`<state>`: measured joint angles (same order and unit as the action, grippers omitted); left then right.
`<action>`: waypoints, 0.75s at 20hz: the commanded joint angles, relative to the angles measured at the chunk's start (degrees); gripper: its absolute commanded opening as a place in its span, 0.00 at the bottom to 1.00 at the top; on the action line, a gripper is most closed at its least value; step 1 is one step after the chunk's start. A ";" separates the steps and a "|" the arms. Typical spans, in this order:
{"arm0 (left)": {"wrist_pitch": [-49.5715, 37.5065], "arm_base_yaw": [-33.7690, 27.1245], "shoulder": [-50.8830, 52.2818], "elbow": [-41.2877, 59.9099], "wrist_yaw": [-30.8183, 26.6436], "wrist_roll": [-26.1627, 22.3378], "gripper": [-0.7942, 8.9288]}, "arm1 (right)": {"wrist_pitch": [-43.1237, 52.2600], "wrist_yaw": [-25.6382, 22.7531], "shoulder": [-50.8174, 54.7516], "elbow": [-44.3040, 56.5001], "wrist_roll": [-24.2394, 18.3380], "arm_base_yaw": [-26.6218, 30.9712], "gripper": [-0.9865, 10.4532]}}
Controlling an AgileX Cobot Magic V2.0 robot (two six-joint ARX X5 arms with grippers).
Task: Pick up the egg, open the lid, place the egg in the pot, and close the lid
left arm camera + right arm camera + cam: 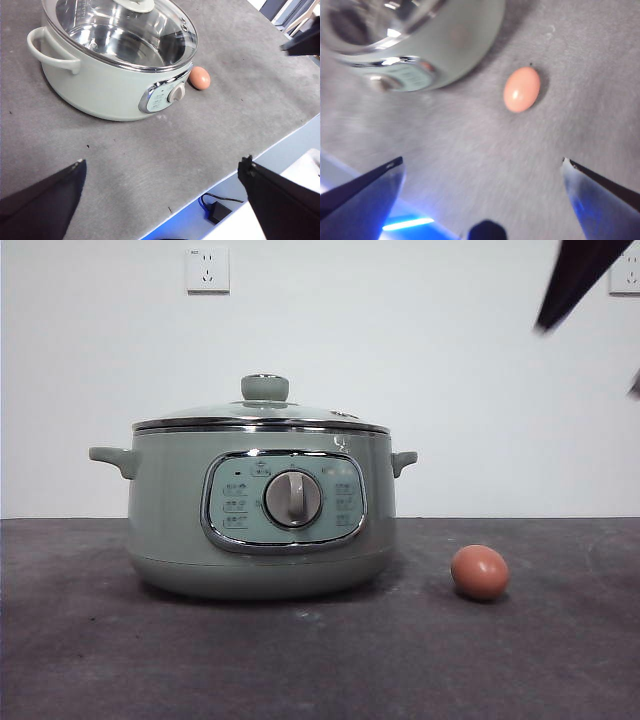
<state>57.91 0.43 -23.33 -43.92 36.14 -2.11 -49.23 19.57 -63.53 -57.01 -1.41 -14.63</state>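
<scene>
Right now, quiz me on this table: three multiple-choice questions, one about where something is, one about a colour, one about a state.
1. Where does the egg lie?
A. On the table beside the pot, apart from it
B. Inside the pot
C. On top of the lid

2. What colour is the pot's dial?
A. Red
B. Grey
C. Black

3. How do the right hand's jaws stand?
A. Shut on the egg
B. Shut on the lid's knob
C. Open, holding nothing

Answers:
1 A: the front view shows bare table between egg and pot.
2 B: the dial is grey inside its chrome-framed panel.
3 C: the right wrist view shows both jaws spread wide, above the table, with the egg lying free beyond them.
</scene>
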 commanded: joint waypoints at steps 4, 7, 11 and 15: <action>-0.15 -0.11 0.09 -0.07 -0.02 -0.52 0.73 | 10.08 -7.85 -12.66 -0.11 2.67 -5.20 0.58; -0.13 -0.11 0.09 -0.07 -0.07 -0.55 0.73 | 14.82 -9.68 -18.40 -0.11 3.15 -6.64 0.58; -0.15 -0.11 0.09 -0.07 -0.09 -0.52 0.73 | 19.28 -12.57 -24.72 -0.11 4.24 -7.74 0.58; -0.15 -0.11 0.09 -0.07 -0.13 -0.55 0.73 | 22.25 -13.79 -30.05 -0.11 4.37 -8.76 0.58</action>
<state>57.91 0.43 -23.35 -43.92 36.10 -2.11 -27.18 5.96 -93.21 -57.01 2.39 -23.24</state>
